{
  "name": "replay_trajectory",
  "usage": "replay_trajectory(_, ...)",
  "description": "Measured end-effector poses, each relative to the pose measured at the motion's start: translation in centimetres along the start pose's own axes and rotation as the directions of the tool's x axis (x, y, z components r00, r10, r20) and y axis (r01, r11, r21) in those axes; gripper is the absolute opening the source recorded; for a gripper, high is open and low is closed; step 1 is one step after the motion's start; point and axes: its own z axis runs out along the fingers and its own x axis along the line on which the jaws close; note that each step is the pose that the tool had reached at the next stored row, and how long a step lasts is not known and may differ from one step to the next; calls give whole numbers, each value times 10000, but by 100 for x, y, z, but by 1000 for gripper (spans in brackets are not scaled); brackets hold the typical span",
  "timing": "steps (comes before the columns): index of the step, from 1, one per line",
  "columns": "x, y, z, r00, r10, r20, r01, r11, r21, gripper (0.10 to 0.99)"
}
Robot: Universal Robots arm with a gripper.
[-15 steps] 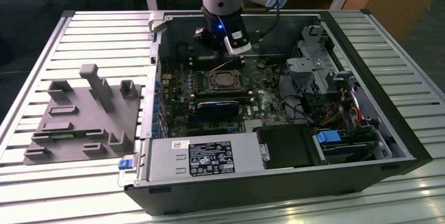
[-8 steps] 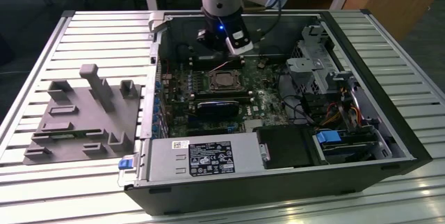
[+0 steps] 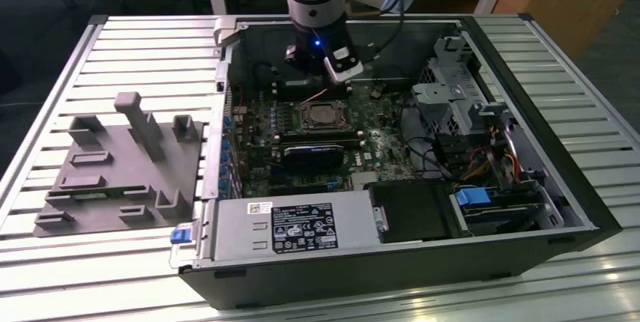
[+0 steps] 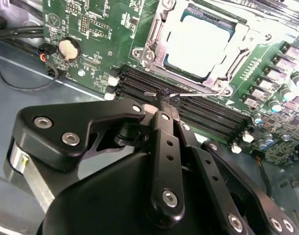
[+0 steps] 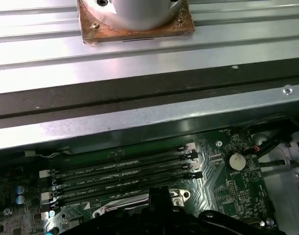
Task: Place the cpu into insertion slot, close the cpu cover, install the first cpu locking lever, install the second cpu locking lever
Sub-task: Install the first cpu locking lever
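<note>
The gripper (image 4: pixel 161 104) hides part of its own tips behind its black links in the second wrist view. The jaws look drawn together at a thin wire lever (image 4: pixel 171 95) on the edge of the slot (image 3: pixel 301 114) nearest the memory slots (image 4: pixel 198 105). Whether they pinch that wire is hard to make out. In the first wrist view the gripper's dark body cuts off most of the slot, leaving a corner of its metal rim. In the second wrist view the slot's far side runs off the frame.

The cpu (image 4: pixel 198 41) lies in the slot. Its pale top shows through the window of the cover (image 4: pixel 247 34), which lies flat over it (glare washes out part of the frame).

In the exterior view the slot sits mid-board inside the open case (image 3: pixel 570 187), which lies on the slatted desk (image 3: pixel 150 45). The case also holds a power supply (image 3: pixel 290 228) on the slot's near side and a drive cage (image 3: pixel 460 105) to the exterior view's right of the slot. A grey fixture (image 3: pixel 120 165) lies outside the case, well to the exterior view's left of the slot.
</note>
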Motion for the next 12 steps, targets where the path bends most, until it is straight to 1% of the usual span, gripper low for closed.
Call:
replay_trajectory(3,34,-16,28,10000,-15,65,15,10000,-16,102)
replay_trajectory(5,56,-25,43,9999,-32,135,32,10000,-32,102)
replay_trajectory(6,65,-29,49,9998,-44,185,44,10000,-44,102)
replay_trajectory(8,81,-34,60,9995,-72,314,75,9999,-81,102)
replay_trajectory(12,119,-46,73,9981,-147,605,158,9997,-176,102)
